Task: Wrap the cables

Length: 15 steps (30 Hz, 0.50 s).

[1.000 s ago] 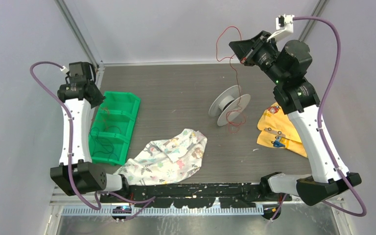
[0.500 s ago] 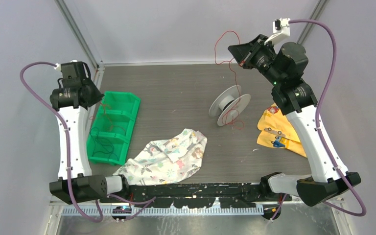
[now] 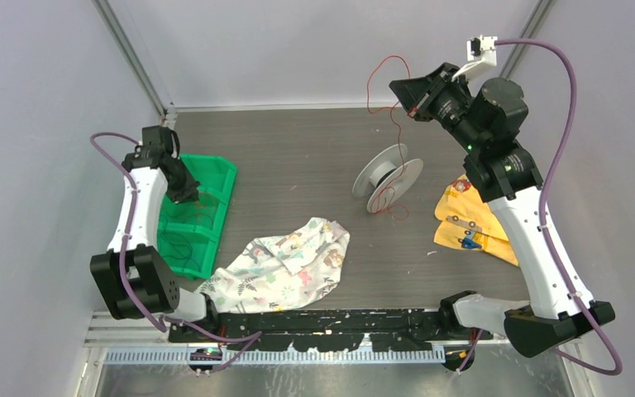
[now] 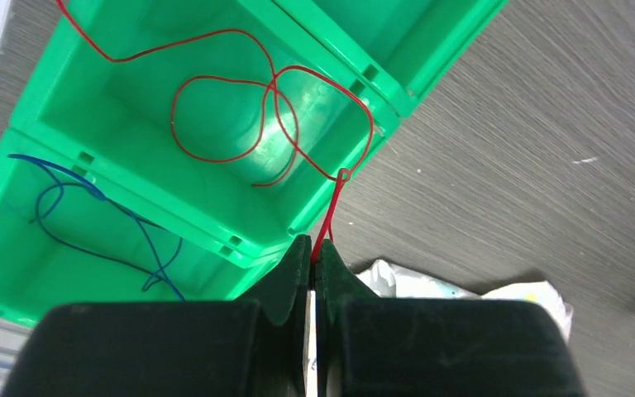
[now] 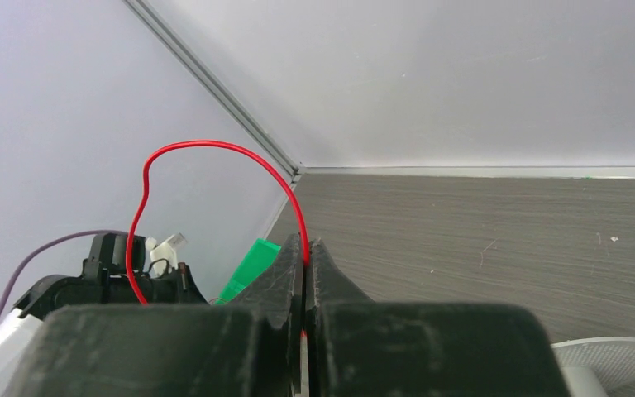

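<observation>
Wrapping barely begun: left gripper (image 4: 314, 251) is clamped on a red wire (image 4: 331, 211) looped in the green bin (image 3: 219, 169) at the left edge. Right gripper (image 5: 306, 248), high over the far right corner, pinches a second red wire (image 5: 207, 142) running down to the spool (image 3: 389, 178) (few turns on, I judge). Bench (image 3: 298, 157) is dark wood-grain; walls are pale.

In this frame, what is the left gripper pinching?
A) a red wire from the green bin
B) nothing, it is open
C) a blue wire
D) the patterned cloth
A: the left wrist view shows the left gripper shut on the red wire trailing from the green bin; the blue wire lies apart in the next compartment.
</observation>
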Tool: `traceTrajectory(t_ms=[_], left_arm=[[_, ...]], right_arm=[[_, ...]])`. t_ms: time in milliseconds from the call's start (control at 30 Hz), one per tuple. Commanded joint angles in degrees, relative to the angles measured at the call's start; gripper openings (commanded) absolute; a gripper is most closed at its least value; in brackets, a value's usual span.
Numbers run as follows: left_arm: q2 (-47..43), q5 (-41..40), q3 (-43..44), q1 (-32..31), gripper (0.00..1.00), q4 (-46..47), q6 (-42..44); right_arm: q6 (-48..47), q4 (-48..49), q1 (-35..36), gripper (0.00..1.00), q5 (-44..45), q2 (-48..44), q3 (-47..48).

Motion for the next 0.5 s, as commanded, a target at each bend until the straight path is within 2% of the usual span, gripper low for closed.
traceTrajectory(t_ms=[0, 267, 400, 467], left_arm=[[0.34, -5.98, 0.10, 0.36, 0.01, 3.67, -1.13], [1.64, -23.55, -0.88, 0.39, 0.01, 2.72, -3.78], [3.86, -25.68, -1.87, 0.76, 0.01, 5.10, -3.86], [5.54, -25.79, -1.29, 0.91, 0.09, 5.04, -3.48]], right_arm=[[-1.00, 1.02, -0.01, 0.01, 1.16, -2.03, -0.39], [-0.66, 0.86, 0.04, 0.01, 0.97, -2.02, -0.94], [-0.55, 0.75, 0.04, 0.00, 0.66, -1.77, -0.74], [-0.63, 0.30, 0.01, 0.01, 0.85, -1.92, -0.60]])
